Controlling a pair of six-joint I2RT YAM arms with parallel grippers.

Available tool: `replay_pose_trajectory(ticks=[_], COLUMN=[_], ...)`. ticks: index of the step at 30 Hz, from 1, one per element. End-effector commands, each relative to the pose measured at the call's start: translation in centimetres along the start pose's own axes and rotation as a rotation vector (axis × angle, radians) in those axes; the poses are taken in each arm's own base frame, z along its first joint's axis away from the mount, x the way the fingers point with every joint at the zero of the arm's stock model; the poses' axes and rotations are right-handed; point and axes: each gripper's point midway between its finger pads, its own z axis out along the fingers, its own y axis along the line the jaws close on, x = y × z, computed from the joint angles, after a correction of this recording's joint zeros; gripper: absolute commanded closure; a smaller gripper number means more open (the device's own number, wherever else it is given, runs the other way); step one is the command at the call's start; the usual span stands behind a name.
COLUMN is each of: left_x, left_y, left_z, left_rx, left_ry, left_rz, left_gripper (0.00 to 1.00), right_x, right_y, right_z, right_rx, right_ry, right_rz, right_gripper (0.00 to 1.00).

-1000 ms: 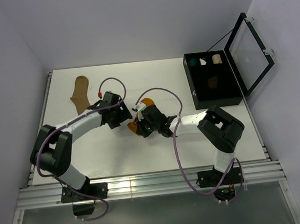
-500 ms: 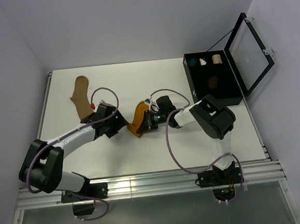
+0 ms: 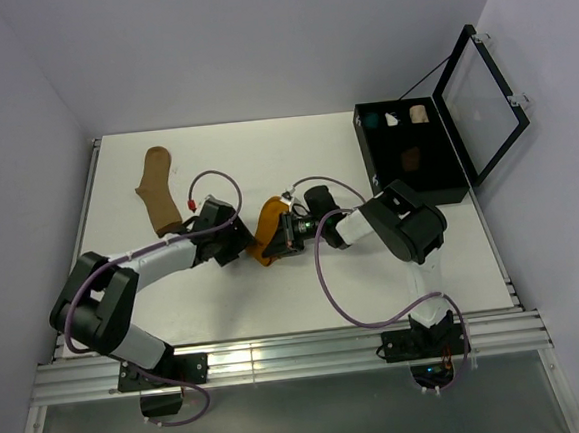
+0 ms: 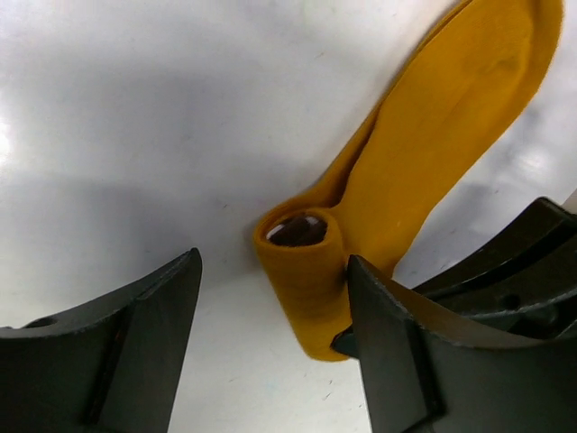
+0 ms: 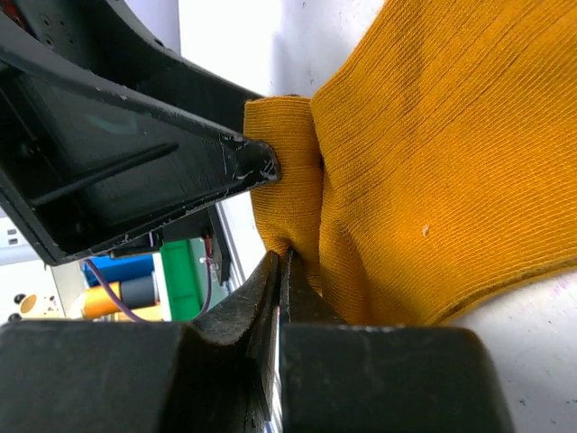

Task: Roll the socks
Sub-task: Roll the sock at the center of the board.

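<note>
The left gripper (image 4: 273, 262) stands spread astride the rolled near end (image 4: 306, 271) of the mustard sock (image 4: 433, 153). The sock lies mid-table, its long axis running away and slightly rightward from that roll. The right gripper (image 5: 281, 262), pressed together, noses the roll from the sock's right side, equally near and crowding the left one's closing path. Farther off to the sock's left lies the tan sock (image 3: 157, 187), and well to its right the open black case (image 3: 366, 170).

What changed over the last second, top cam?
The right gripper, shut throughout, turned its wrist beside the mustard sock, uncovering it; its tips now sit at the rolled end. The left gripper drew back down-left, then came in again, jaws open around the roll. Unchanged: the tan sock and black case.
</note>
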Motion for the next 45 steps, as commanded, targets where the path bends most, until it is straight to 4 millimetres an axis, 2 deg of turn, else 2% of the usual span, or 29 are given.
replay_pose_trajectory(ticks=[1,6,10,12,13,15,19,21,22,23,24,25,26,28,29,31,36,45], left_x=[-0.7,0.0,0.1,0.3,0.3,0.3,0.3,0.3,0.2,0.3,0.2,0.2,0.2,0.2,0.1,0.1,0.0,-0.8], left_y=[-1.7,-0.5,-0.2,-0.1,-0.1,-0.3,-0.6,-0.7,-0.7,-0.6,-0.7,-0.7,-0.4,-0.4,-0.1,-0.1,-0.3,-1.1], left_z=[0.5,1.2,1.4,1.4,1.4,1.5,1.3,1.2,1.1,1.1,1.0,1.0,1.0,1.0,1.2,1.3,1.5,2.1], left_rx=[0.03,-0.031,-0.056,-0.062,-0.063,-0.062,-0.057,-0.06,-0.063,-0.068,-0.062,-0.062,-0.071,-0.063,-0.068,-0.063,-0.06,-0.063], left_ry=[-0.013,0.015,0.03,0.044,0.046,0.053,0.069,0.079,0.078,0.086,0.092,0.097,0.1,0.116,0.122,0.136,0.163,0.189], left_rz=[-0.012,-0.001,0.025,0.038,0.041,0.055,0.09,0.116,0.122,0.13,0.145,0.151,0.154,0.163,0.158,0.163,0.181,0.218], left_gripper=[0.31,0.39,0.53,0.63,0.74,0.83,0.91,0.93,0.93,0.94,0.94,0.94,0.94,0.94,0.94,0.94,0.94,0.94], right_x=[-0.3,-0.4,-1.0,-1.3,-1.6,-1.8,-1.9,-2.6,-2.9,-2.5,-3.1,-3.3,-2.8,-3.3,-2.6,-2.7,-1.6,0.0], right_y=[-0.2,-0.6,-0.7,-0.4,-0.2,0.0,1.3,1.2,1.8,2.2,1.8,2.6,3.2,3.6,4.0,3.8,4.1,3.3], right_z=[0.0,-0.2,-0.8,-1.1,-1.4,-1.6,-2.3,-2.7,-3.4,-3.2,-3.7,-4.3,-3.8,-4.5,-3.9,-3.8,-2.1,0.7], right_rx=[-0.02,0.01,0.078,0.092,0.113,0.134,0.206,0.288,0.326,0.347,0.418,0.446,0.458,0.546,0.561,0.622,0.686,0.707], right_ry=[-0.004,-0.013,-0.046,-0.06,-0.08,-0.094,-0.131,-0.183,-0.202,-0.203,-0.245,-0.26,-0.257,-0.293,-0.283,-0.285,-0.25,-0.173], right_rz=[0.006,-0.004,-0.065,-0.092,-0.116,-0.15,-0.316,-0.4,-0.483,-0.539,-0.583,-0.672,-0.731,-0.86,-0.911,-0.993,-1.134,-1.218], right_gripper=[1.0,1.0,1.0,0.97,0.96,0.9,0.78,0.68,0.61,0.59,0.56,0.54,0.5,0.45,0.44,0.42,0.41,0.41])
